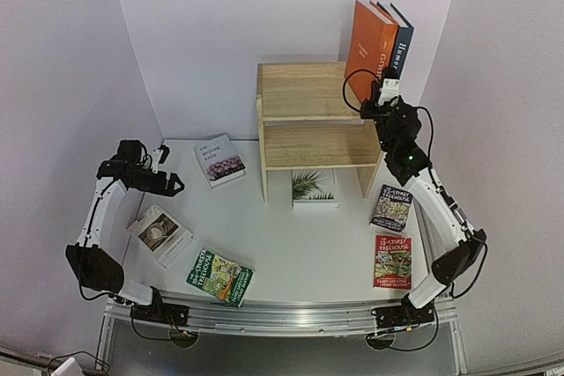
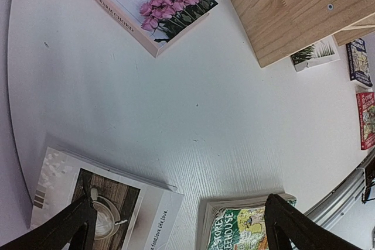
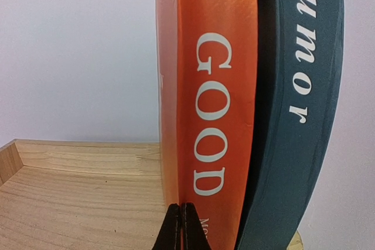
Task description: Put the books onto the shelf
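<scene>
The right fingers (image 3: 174, 229) are pressed shut with nothing between them, right at the foot of the orange book (image 3: 217, 115). That book stands upright against the blue book (image 3: 299, 115) on the shelf (image 3: 76, 191). The left fingers (image 2: 70, 226) are spread wide and empty above the coffee book (image 2: 111, 203) and the green paperback (image 2: 240, 226), which lie on the surface (image 2: 176, 115).

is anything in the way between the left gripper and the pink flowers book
Nothing visible. Only bare table lies between the left gripper and the pink-flowers book; the coffee-cup book and green Treehouse book lie under its fingers, off that path.
</scene>
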{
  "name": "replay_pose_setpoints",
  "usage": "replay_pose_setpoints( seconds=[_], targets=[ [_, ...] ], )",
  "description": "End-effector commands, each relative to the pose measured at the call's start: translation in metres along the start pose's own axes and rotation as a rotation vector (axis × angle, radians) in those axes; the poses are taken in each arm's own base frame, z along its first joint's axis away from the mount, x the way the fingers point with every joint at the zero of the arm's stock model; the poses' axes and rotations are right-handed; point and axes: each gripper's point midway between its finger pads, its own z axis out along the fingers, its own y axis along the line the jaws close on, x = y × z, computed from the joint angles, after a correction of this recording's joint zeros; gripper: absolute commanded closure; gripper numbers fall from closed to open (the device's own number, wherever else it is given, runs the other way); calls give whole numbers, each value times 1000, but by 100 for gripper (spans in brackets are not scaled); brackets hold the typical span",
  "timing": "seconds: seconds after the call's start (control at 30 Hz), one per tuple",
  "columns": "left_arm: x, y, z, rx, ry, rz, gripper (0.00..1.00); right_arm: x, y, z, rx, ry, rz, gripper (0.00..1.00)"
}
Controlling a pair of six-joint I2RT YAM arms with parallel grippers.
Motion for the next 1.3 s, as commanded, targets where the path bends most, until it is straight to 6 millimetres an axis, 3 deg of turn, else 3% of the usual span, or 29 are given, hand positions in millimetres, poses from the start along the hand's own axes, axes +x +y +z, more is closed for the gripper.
replay_pose_setpoints(
  seconds=[0.0,0.37,0.57,0.73,0.87,0.97,1.1,1.17,1.27],
  targets=[
    [-11,-3,-9,-2,-42,34,0,-17,-6,-7,9,-55,30,100],
    [-10,-3,-8,2,-40,29,0,-16,-7,-17,-7,-59,43,92],
    [-10,-4,-10,1,-44,32,0,-18,-5,-23,-33,-60,61,83],
    [-9,-4,-12,-3,-45,40,0,-7,5,-43,-106,13,112,77],
    [-5,-5,-10,2,-36,46,0,4,26,-75,-173,82,125,67],
    [-3,-6,-7,16,-29,44,0,27,33,-102,-203,173,191,59],
    [-6,-6,-4,26,-26,42,0,76,29,-132,-167,339,307,48],
    [-7,-6,-4,30,-26,40,0,105,23,-145,-125,414,396,43],
    [-8,-8,-2,44,-24,32,0,169,29,-164,-92,572,531,39]
  ],
)
